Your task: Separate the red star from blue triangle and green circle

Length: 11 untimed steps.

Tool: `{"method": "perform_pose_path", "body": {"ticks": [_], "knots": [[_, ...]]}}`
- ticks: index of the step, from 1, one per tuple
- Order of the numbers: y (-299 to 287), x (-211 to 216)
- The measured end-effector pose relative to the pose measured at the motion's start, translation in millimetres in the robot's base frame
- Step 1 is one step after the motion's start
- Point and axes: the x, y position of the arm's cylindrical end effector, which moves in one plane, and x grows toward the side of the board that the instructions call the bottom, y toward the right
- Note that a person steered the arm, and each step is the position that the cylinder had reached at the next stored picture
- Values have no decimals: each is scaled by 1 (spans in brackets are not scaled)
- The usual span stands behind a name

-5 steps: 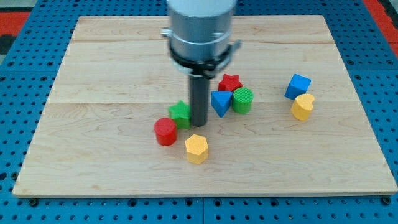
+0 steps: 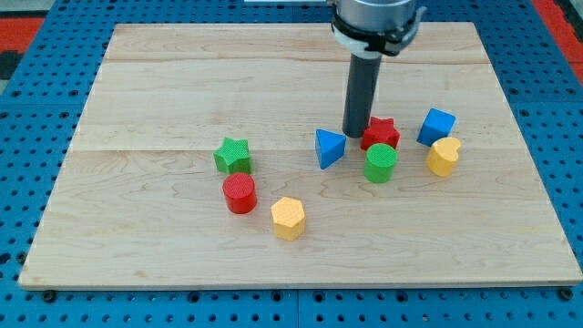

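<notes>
— Position of my tip [image 2: 354, 135]?
— It is set touching the red star [image 2: 381, 133] on the side facing the board's left edge. No jaws are carried; a bare rod is seen.
— Neighbours?
— The green circle [image 2: 380, 163] is pressed against the star's near side; the blue triangle [image 2: 329, 148] is found just beside, toward the left edge.

Left of centre sit a green star [image 2: 232, 155], red cylinder [image 2: 240, 193] and yellow hexagon [image 2: 288, 218]; at right, a blue cube [image 2: 437, 126] above a yellow heart [image 2: 444, 156].
</notes>
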Motion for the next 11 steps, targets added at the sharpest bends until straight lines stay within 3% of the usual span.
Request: {"method": "perform_pose_path", "body": {"ticks": [2, 3, 4, 5, 6, 7, 8, 9, 10, 11], "knots": [[-55, 4], [-66, 46], [-2, 76], [77, 76], [76, 51], [22, 29], [21, -9], [53, -2], [58, -26], [-4, -38]]}}
